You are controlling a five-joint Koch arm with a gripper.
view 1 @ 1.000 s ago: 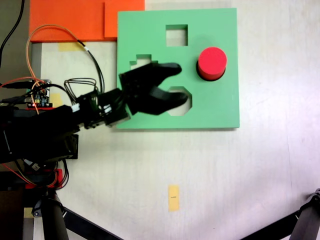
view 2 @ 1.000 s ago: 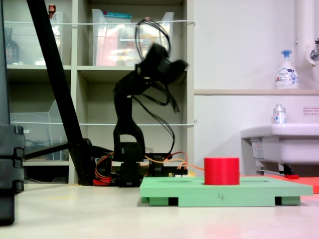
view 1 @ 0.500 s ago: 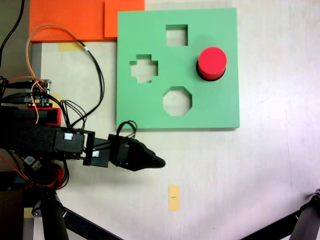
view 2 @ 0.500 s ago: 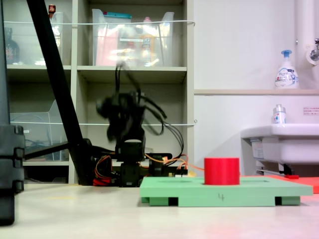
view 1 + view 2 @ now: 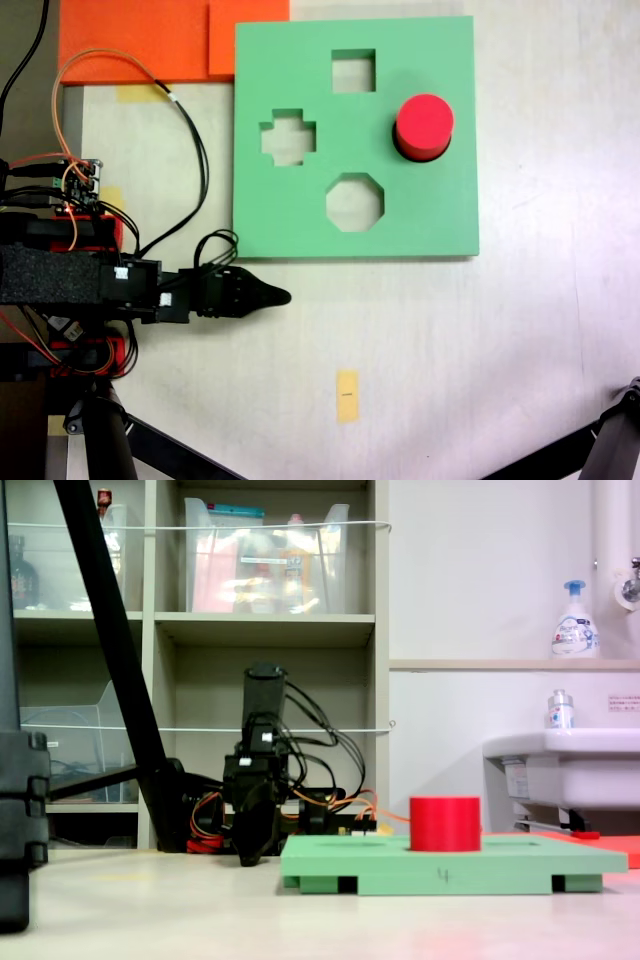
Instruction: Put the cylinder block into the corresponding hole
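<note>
In the first exterior view the cylinder block (image 5: 424,126) stands upright on the green board (image 5: 300,220), over the round hole at about three o'clock from the board's middle, its dark rim (image 5: 403,152) showing just under the block at the lower edge; how deep the block sits there cannot be told, since in the second exterior view the cylinder block (image 5: 445,824) rises well above the board's top face (image 5: 520,855); the fingers (image 5: 262,296) are off the board, low over the pale surface (image 5: 500,350) just beyond the board's lower edge, toward seven o'clock from the board's middle; they look pressed together into one dark point aimed toward three o'clock, with nothing between them; the block lies well apart from them, up at about one to two o'clock from the fingertip, with the octagonal cutout (image 5: 354,202) between; the cross cutout (image 5: 288,141) and the square cutout (image 5: 353,71) are open; in the second exterior view the fingers (image 5: 252,848) hang tip-down close to the surface at the second exterior view's left of the board, the black arm (image 5: 262,730) folded above them, the block at about three o'clock from them.
</note>
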